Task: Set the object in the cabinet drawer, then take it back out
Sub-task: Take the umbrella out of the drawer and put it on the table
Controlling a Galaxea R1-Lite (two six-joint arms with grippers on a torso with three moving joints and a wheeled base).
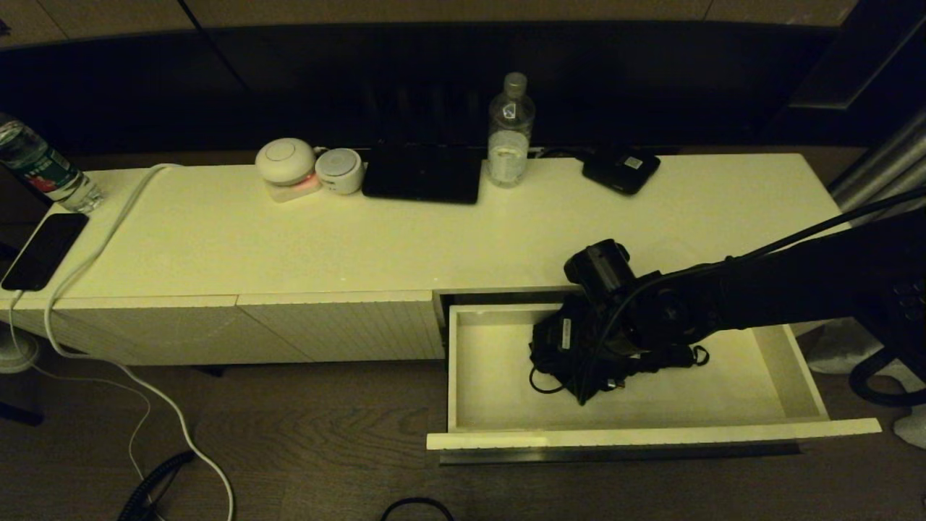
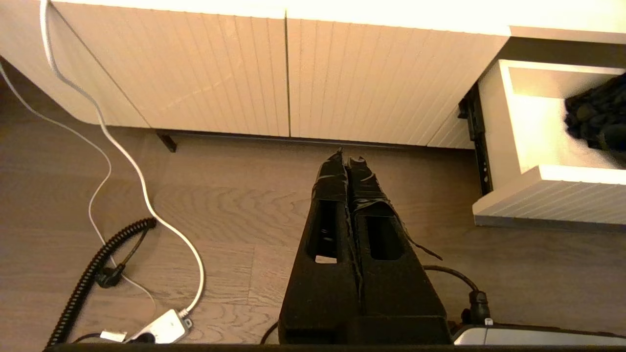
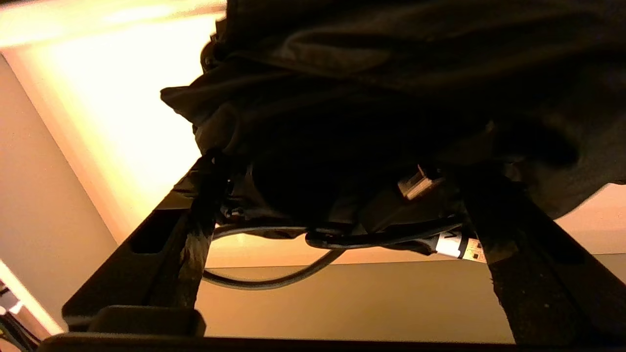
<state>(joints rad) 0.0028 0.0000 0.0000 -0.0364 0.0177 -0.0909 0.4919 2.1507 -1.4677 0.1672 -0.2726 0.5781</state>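
The cabinet drawer [image 1: 651,437] stands pulled out at the cabinet's right end, white inside. The object [image 1: 553,347], a black fabric bundle with a cable and a plug hanging from it, lies on the drawer floor left of centre. My right gripper [image 1: 579,365] reaches down into the drawer over it. In the right wrist view its fingers [image 3: 195,230] stand wide apart, open, with the object [image 3: 342,122] filling the space between the tips above the drawer floor [image 3: 342,303]. My left gripper [image 2: 346,157] is shut and empty, low over the floor in front of the closed ribbed panels.
On the cabinet top [image 1: 289,239] stand a water bottle [image 1: 510,130], two round white devices [image 1: 286,163], a black tablet [image 1: 423,174] and a small black device [image 1: 621,170]. A phone [image 1: 43,250], another bottle [image 1: 43,166] and a white cable [image 1: 94,253] lie at the left end.
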